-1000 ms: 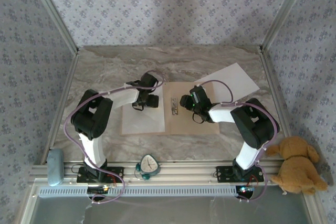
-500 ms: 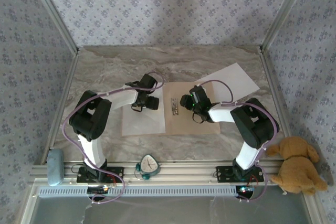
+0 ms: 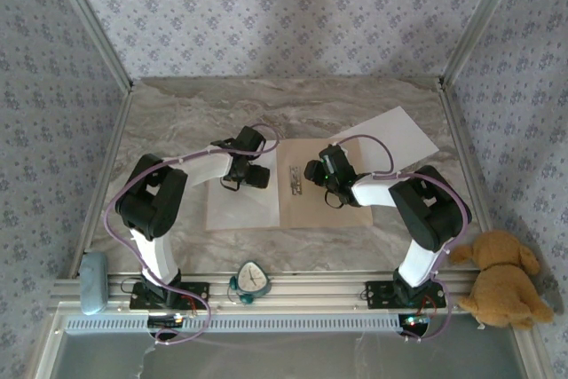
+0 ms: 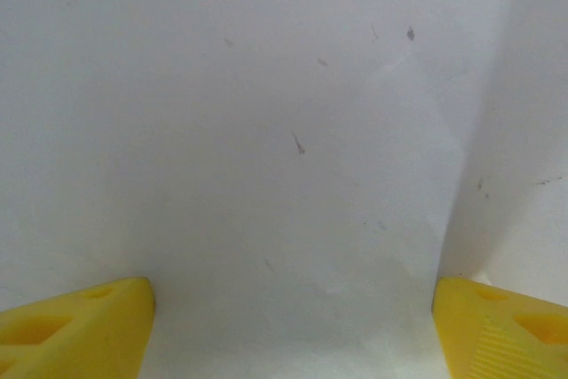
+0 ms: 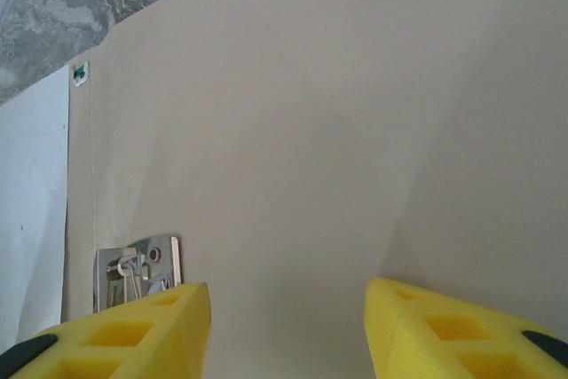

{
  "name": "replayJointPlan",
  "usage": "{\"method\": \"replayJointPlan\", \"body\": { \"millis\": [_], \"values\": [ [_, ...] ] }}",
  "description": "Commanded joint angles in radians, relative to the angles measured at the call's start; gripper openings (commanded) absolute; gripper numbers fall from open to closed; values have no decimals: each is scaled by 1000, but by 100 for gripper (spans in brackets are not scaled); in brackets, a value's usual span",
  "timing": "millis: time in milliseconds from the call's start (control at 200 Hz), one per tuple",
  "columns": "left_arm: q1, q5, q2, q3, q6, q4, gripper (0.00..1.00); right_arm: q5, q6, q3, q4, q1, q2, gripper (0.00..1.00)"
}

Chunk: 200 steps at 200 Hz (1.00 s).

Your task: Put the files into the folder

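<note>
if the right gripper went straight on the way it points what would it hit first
Most likely the folder: the right gripper is open and aimed at bare tan cardboard, with the metal clip off to one side. How near it is cannot be told.

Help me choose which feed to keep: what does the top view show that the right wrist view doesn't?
Top view: both arms, the left gripper over a sheet left of the clip, a second sheet at the table's far right, and a plush bear. Right wrist view: a small green mark at the folder's corner, and the right gripper open above bare cardboard. Shared: the folder, its clip, and the first sheet's edge.
</note>
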State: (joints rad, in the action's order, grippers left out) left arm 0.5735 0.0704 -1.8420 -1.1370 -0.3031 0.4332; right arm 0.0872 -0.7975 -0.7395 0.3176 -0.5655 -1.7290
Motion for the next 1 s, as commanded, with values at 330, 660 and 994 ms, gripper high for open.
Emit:
{"method": "replayJointPlan", "body": {
  "millis": [330,660,994],
  "values": [
    [16,1,24,24,23,32,83,43,-20,3,-126,-4,-44,51],
    [1,31,22,3,59,70,83,42,-18,-2,-131,-5,-47,51],
    [-6,42,20,-27,104,106,83,42,-13,-7,-133,-8,-51,52]
  ]
}}
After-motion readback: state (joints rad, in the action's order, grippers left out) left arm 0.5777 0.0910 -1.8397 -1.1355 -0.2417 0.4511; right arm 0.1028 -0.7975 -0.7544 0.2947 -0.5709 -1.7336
